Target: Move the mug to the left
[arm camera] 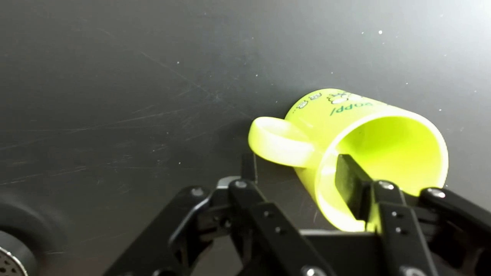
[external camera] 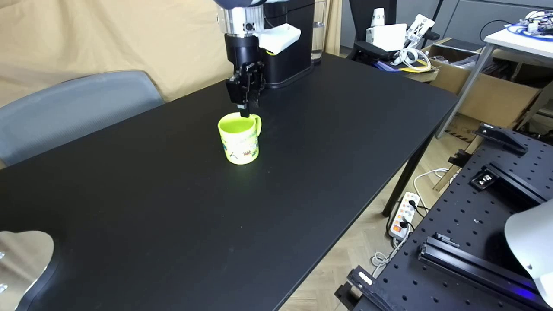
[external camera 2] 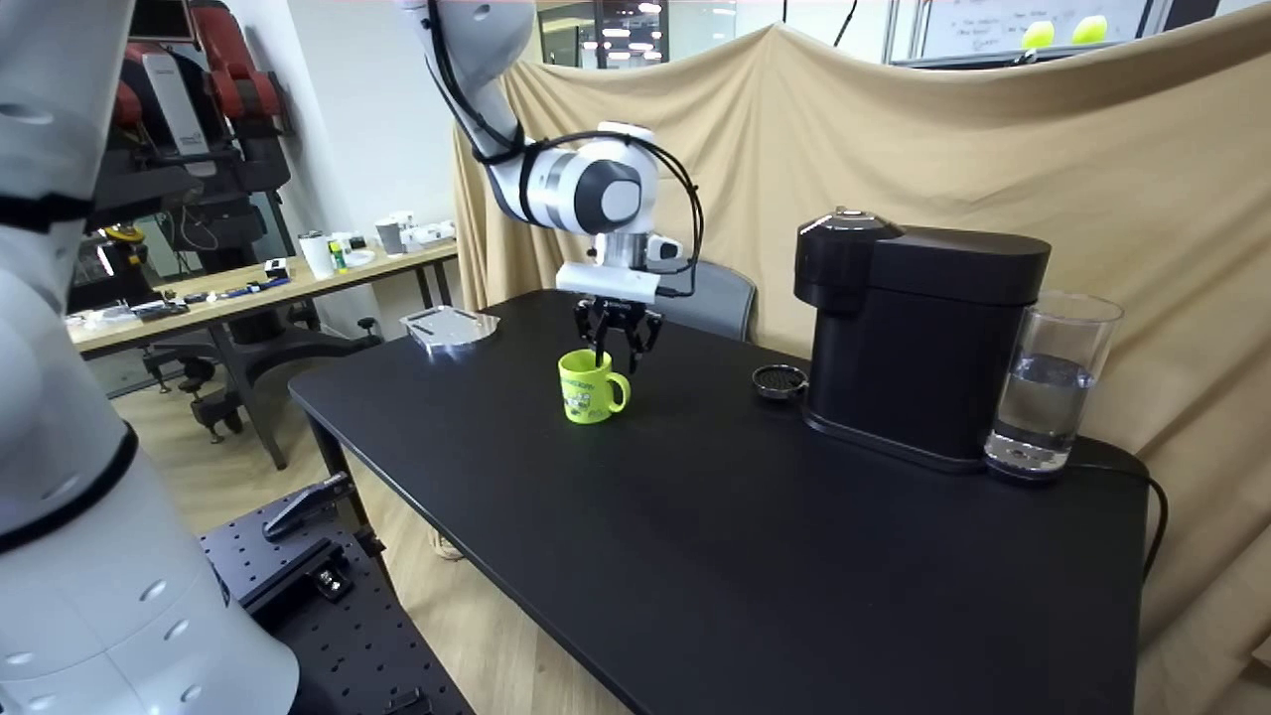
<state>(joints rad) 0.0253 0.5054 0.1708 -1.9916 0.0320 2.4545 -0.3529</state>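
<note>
wrist view: a black two-fingered gripper (arm camera: 297, 166) juts in from the bottom edge with its fingers spread apart, one tip at the mouth of a lime-green cylindrical mug (arm camera: 395, 153), the other outside it, just beside the looped handle (arm camera: 284, 150). the finger at the mouth hides part of the rim, and how deep it reaches, or whether it touches the wall, is unclear. the printed lettering appears upside down and shows only in part. a round, dark, perforated piece (arm camera: 9, 260) is cut off at the lower left corner. in both exterior views the mug stands upright on a long black table (external camera 2: 755, 556), between a shiny silver tray (external camera 2: 449, 328) and a boxy black coffee machine (external camera 2: 923, 338), apart from both. in an exterior view the gripper (external camera: 248, 110) is seen nearly side-on, its fingers overlapping so the gap is hard to judge; there the tray is cropped at the left, the machine is partly covered by a white wedge-like block (external camera: 281, 38) and cut by the top edge, and a blue-grey mesh chair back (external camera: 82, 108) is partly hidden by the table. in an exterior view the white jointed robot arm (external camera 2: 606, 189) extends beyond the top edge, and a white segmented base (external camera 2: 129, 596) is cropped at the left.
</note>
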